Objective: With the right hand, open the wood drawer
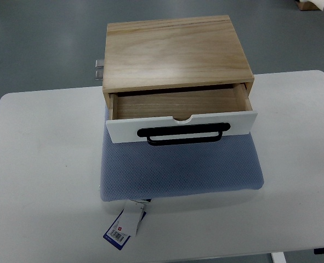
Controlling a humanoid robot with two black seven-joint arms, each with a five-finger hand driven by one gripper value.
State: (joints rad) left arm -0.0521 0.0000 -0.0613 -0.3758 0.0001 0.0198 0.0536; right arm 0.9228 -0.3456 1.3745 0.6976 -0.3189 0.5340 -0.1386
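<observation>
1. The white desk (35, 181) fills most of the top view, its far corners rounded, with grey floor beyond its far edge.
2. A blue-grey cushion pad (181, 170) lies at the middle of the desk, reaching toward the near edge.
3. The wood drawer box (175, 52) sits on the far part of the pad, its back overhanging the desk's far edge.
4. The drawer (175, 104) is already pulled partway out toward the near edge; its bare wooden inside shows and looks empty.
5. Its white front panel (244, 121) carries a black bar handle (183, 133) and tilts slightly, the left end nearer the desk's near edge.
6. A white and blue tag (123, 227) hangs from the pad's near-left corner, close to the desk's near edge.
7. Small grey metal pieces (99, 68) stick out at the box's left side.
8. Neither hand appears, so their fingers cannot be judged.
9. Judged from this, the opening looks largely done; if more travel is wanted, the right hand must come in from the right edge, hook the handle and pull straight toward the near edge without dragging the box off the pad.
</observation>
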